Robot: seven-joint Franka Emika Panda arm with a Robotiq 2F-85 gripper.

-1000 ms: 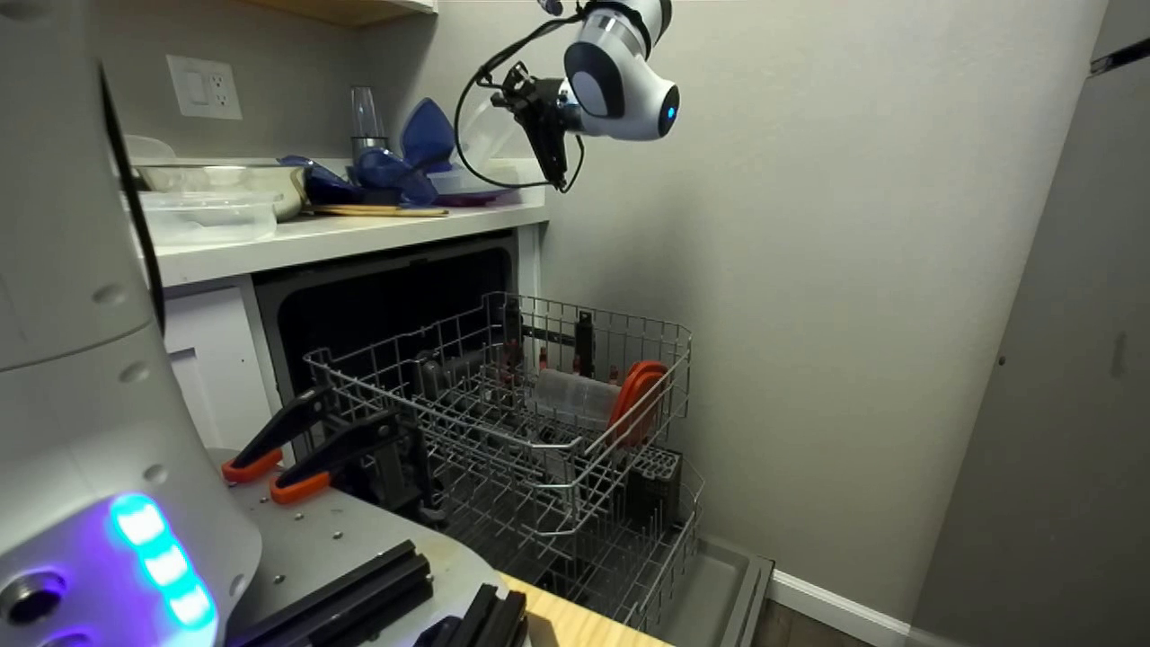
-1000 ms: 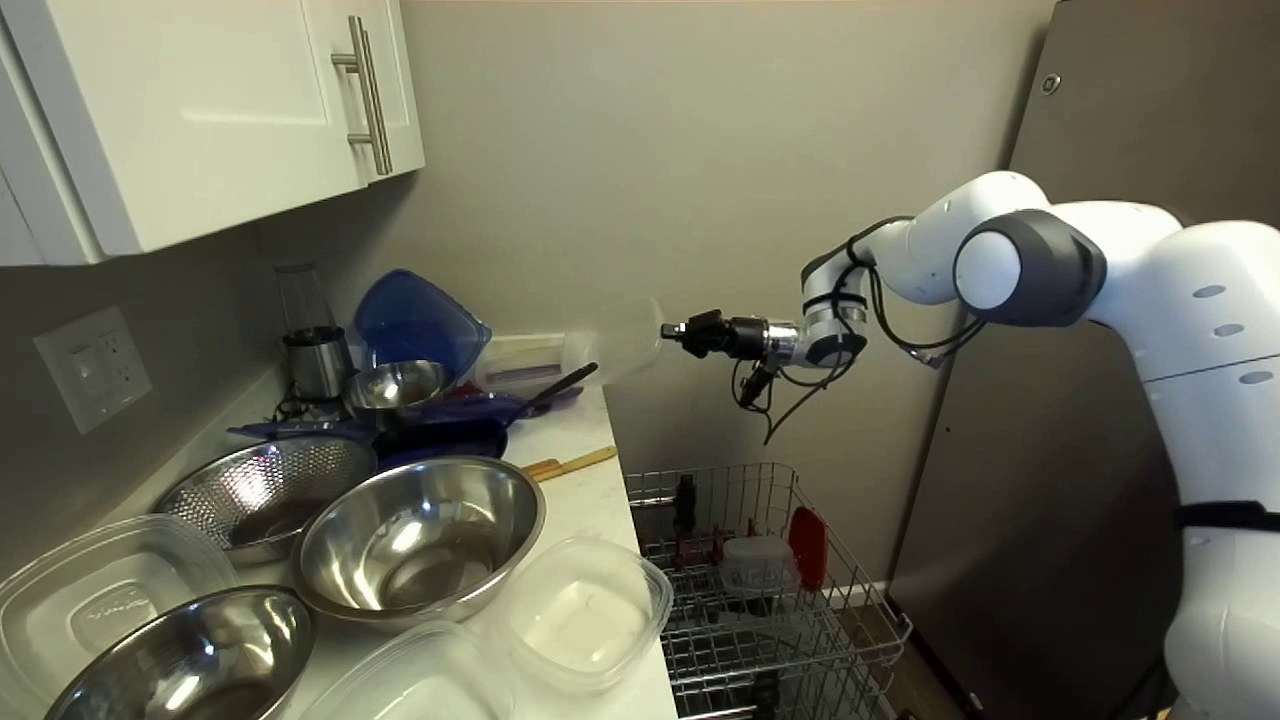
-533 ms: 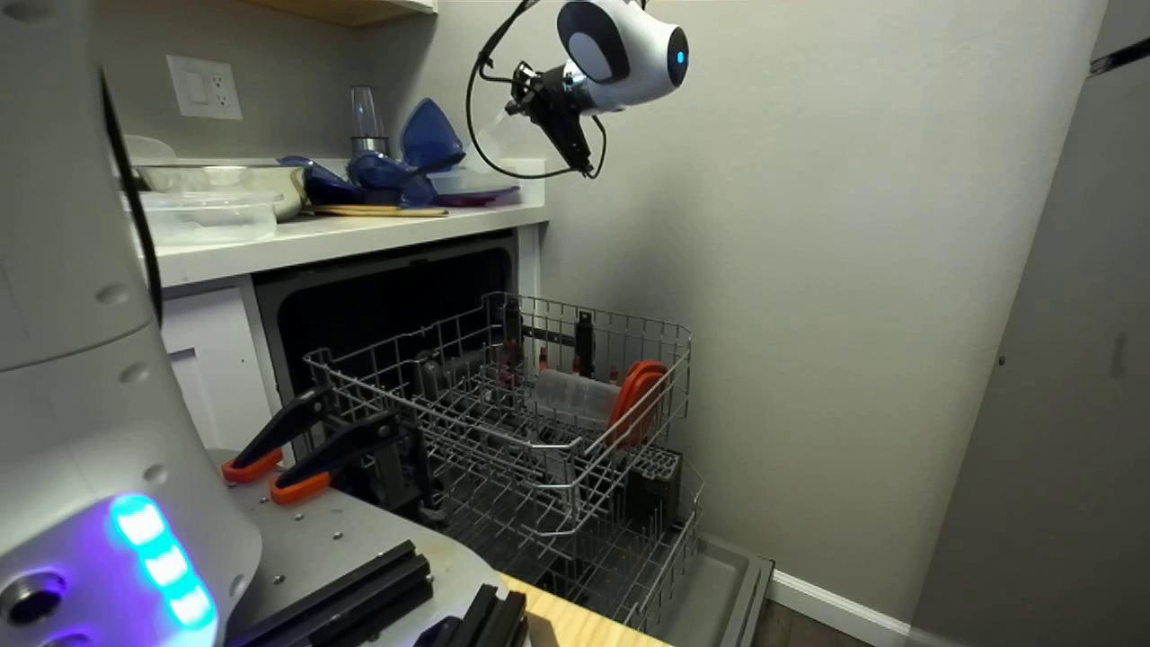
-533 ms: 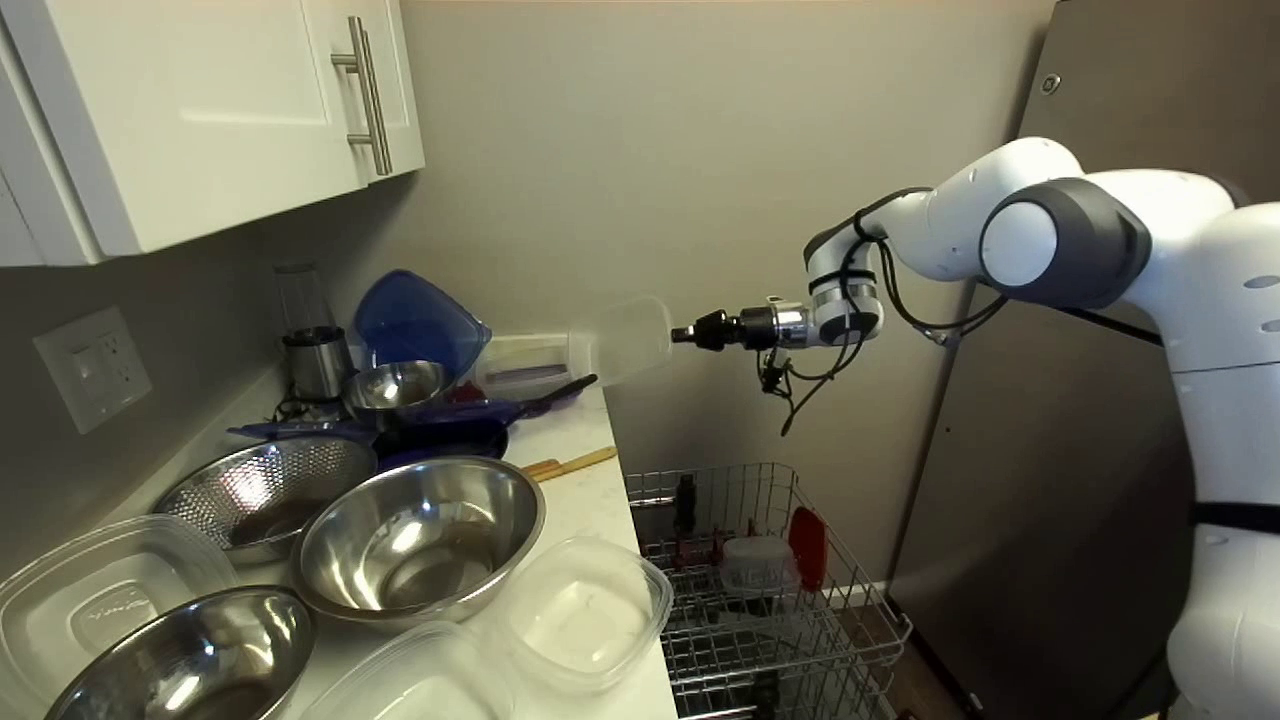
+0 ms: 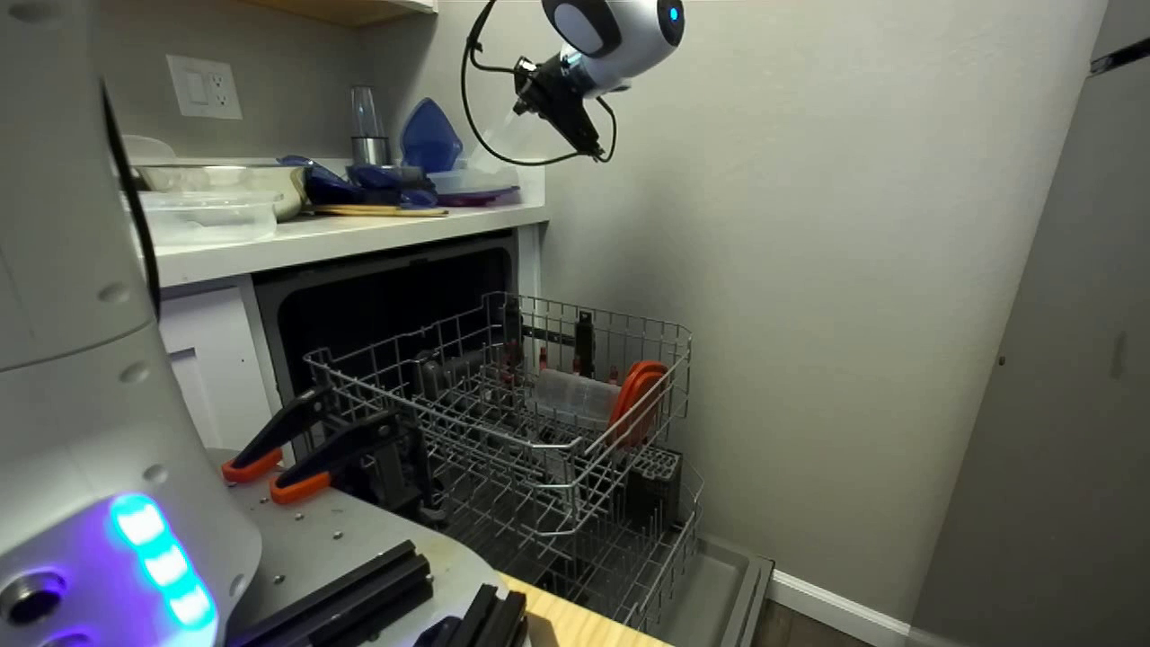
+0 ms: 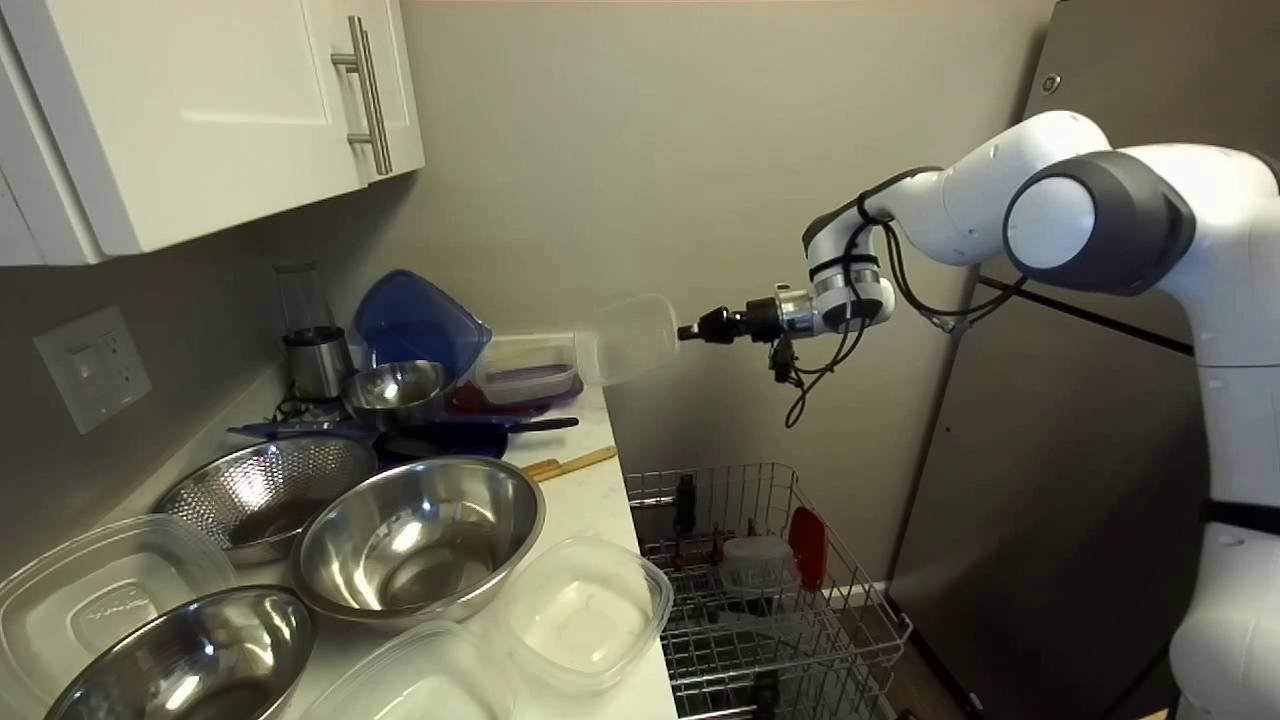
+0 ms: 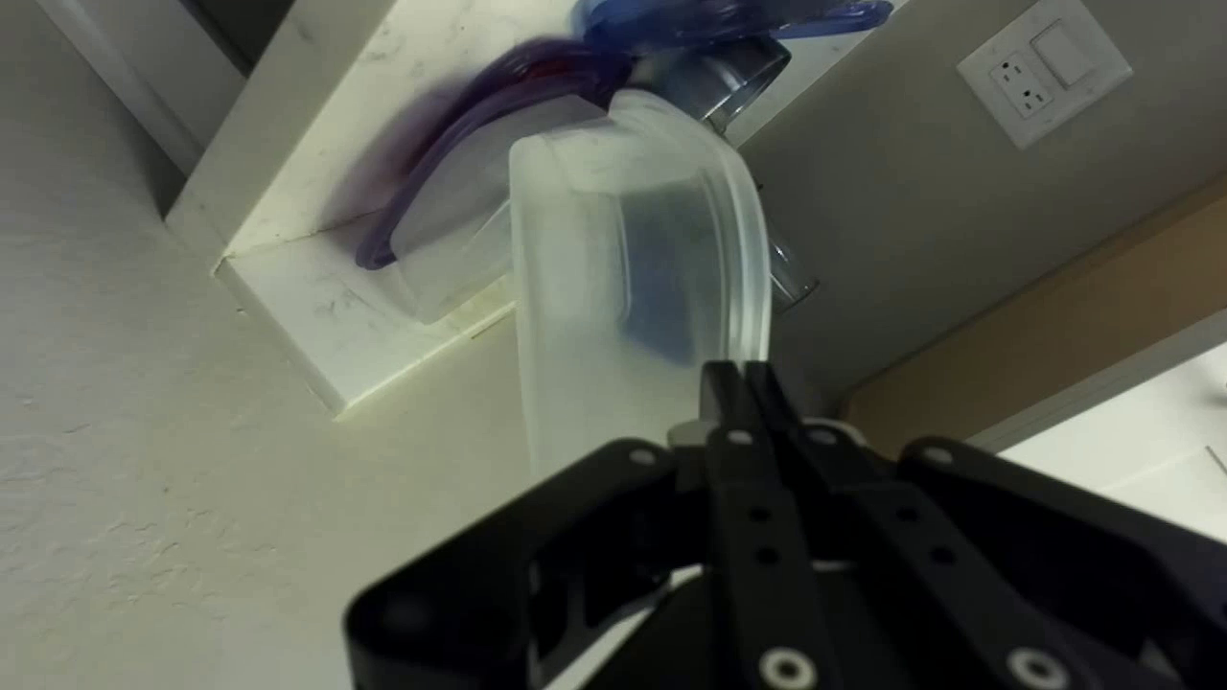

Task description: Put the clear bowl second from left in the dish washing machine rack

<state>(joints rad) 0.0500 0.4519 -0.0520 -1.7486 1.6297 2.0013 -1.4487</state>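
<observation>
My gripper (image 7: 737, 369) is shut on the rim of the clear bowl (image 7: 633, 278), which hangs sideways beyond the fingertips. In an exterior view the bowl (image 6: 632, 340) is in the air at the counter's far corner, with the gripper (image 6: 682, 333) at its right edge. The gripper (image 5: 519, 110) and the faint bowl (image 5: 503, 139) also show in an exterior view. The dish washing machine rack (image 5: 557, 446) is pulled out below and to the right of the counter. It also shows in an exterior view (image 6: 855, 570). It holds a clear container (image 5: 575, 398) and orange-red lids (image 5: 636, 395).
The counter (image 6: 590, 500) carries steel bowls (image 6: 420, 540), clear containers (image 6: 585, 615), a blue lid (image 6: 415, 325), a black handle (image 6: 543, 425) and a wooden utensil (image 6: 575, 465). A wall cabinet (image 6: 230, 110) overhangs it. A tall grey appliance (image 6: 1000, 450) stands at the right.
The arm has drawn the held bowl slightly right in an exterior view, and the hand has tilted. The black handle on the counter has dropped lower and lies flatter.
</observation>
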